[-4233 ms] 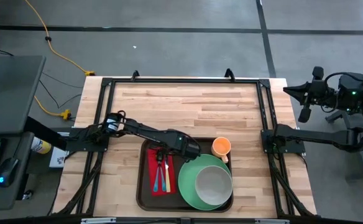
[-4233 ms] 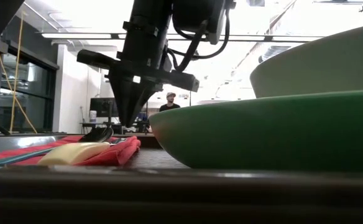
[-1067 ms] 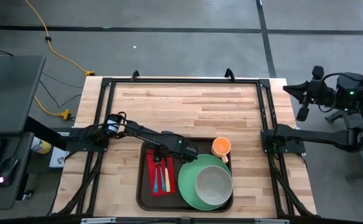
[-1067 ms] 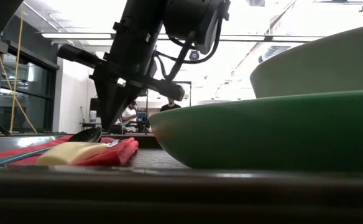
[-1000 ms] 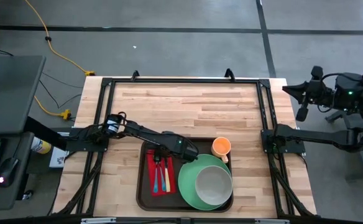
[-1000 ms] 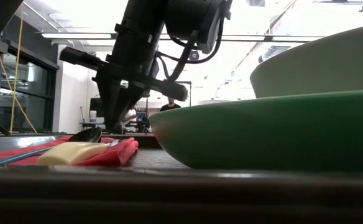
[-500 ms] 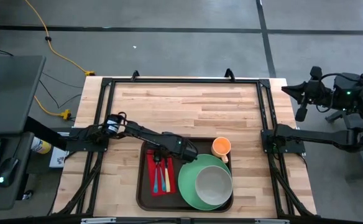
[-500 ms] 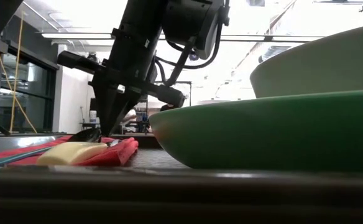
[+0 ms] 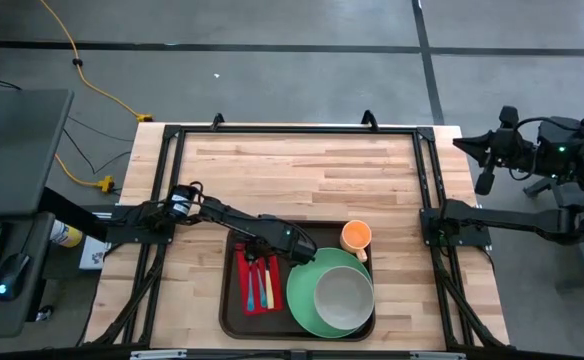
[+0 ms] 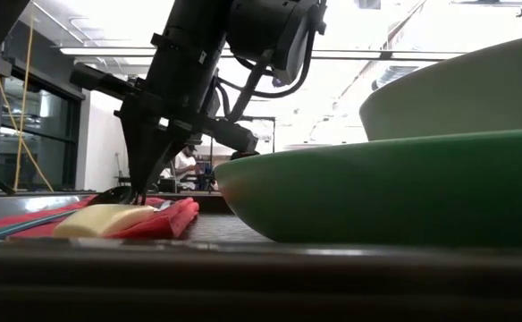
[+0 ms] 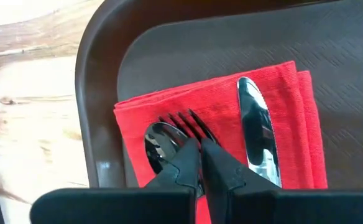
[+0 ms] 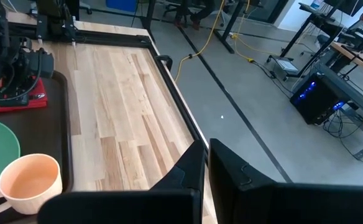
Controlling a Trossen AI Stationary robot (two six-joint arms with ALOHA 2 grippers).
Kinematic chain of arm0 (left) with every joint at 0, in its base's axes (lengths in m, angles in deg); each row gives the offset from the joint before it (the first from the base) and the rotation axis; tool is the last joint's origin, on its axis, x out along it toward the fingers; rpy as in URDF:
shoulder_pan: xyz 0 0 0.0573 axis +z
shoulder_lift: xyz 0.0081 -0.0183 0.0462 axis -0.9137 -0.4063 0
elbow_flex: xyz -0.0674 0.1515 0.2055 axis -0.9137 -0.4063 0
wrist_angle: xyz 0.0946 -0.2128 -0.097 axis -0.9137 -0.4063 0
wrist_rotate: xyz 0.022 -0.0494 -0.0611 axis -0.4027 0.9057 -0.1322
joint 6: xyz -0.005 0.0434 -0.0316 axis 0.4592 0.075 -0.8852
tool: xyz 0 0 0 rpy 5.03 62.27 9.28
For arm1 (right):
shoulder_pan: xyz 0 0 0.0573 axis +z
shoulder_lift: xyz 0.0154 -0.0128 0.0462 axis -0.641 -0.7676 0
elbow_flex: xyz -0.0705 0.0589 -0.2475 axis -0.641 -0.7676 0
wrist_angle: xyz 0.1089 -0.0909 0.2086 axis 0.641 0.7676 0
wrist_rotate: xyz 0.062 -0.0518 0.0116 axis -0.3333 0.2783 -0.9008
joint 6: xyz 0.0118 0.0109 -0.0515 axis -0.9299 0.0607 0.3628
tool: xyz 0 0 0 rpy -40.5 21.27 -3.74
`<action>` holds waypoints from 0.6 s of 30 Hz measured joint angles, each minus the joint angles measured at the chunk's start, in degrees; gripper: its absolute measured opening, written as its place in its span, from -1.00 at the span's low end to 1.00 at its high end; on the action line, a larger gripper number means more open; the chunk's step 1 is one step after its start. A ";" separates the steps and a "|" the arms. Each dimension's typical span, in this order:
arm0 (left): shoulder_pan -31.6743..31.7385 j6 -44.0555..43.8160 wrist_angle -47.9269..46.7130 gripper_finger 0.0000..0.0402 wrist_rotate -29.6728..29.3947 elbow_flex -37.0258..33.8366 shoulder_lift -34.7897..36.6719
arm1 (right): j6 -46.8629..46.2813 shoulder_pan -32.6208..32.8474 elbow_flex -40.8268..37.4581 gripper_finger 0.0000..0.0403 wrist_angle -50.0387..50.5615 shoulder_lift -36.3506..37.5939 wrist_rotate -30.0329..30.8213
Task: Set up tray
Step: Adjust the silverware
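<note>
The tray [image 9: 234, 305] sits at the counter's [image 9: 302, 170] 6 o'clock edge and looks nearly set: it carries one red napkin [image 9: 242, 275], one green plate [image 9: 302, 300] with one pale bowl [image 9: 344, 297] on it, and one orange mug [image 9: 356, 237] at the tray's 1 o'clock corner. Three utensils lie on the napkin: one spoon [image 11: 160, 140], one fork [image 11: 184, 121], one knife [image 11: 254, 137]. The left claw [image 11: 200, 163] hangs over the spoon and fork, fingers slightly apart, gripping nothing visible. The right claw [image 12: 205, 163], closed and empty, waits off the counter at 3 o'clock. Little seems left beyond tidying the cutlery.
</note>
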 joint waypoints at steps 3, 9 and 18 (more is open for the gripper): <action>0.03 -0.02 -0.18 -0.75 0.00 0.00 0.00 | -0.05 0.00 0.00 -1.00 0.02 0.01 -0.01; 0.02 -0.04 -0.87 -0.75 -0.02 0.00 0.00 | -0.26 0.02 0.00 -1.00 0.03 0.02 0.00; 0.02 -0.15 -2.99 -0.75 1.79 0.00 -0.02 | -0.28 0.01 0.00 -1.00 0.04 0.02 0.00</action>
